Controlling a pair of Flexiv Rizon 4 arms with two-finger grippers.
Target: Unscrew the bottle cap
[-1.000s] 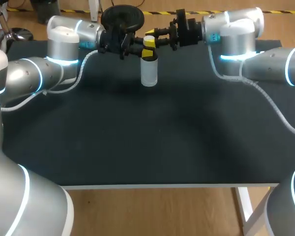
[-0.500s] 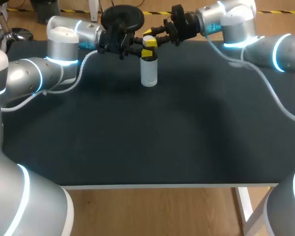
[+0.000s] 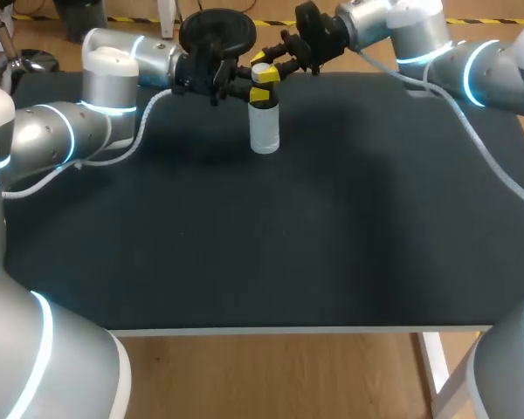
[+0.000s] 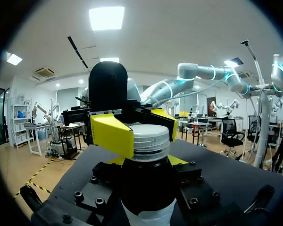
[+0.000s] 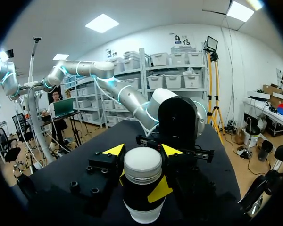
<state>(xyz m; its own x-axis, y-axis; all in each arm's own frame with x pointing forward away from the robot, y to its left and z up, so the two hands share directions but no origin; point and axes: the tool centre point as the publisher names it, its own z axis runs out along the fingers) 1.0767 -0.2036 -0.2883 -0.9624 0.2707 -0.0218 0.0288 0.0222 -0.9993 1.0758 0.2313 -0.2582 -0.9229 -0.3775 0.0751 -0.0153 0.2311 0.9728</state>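
A pale bottle [image 3: 265, 129] with a dark upper part stands upright near the far edge of the black table. Its ribbed silvery cap [image 4: 151, 140] [image 5: 142, 165] sits on top. My left gripper [image 3: 255, 92] [image 4: 148, 162] comes in level from the left and is shut on the bottle's dark neck just under the cap. My right gripper [image 3: 262, 70] [image 5: 143, 153] comes in from the far right, and its yellow fingertips [image 4: 112, 134] press the cap from both sides. The two grippers face each other across the bottle, the right one stacked just above the left.
The black tabletop [image 3: 271, 236] runs from the bottle to the white front edge [image 3: 262, 330]. A white cable [image 3: 122, 153] from the left arm droops onto the table. The right arm's cable [image 3: 480, 157] trails over the right side.
The right arm's forearm has swung up and toward the far edge, and its wrist has turned about the cap. The bottle and the left gripper have kept still.
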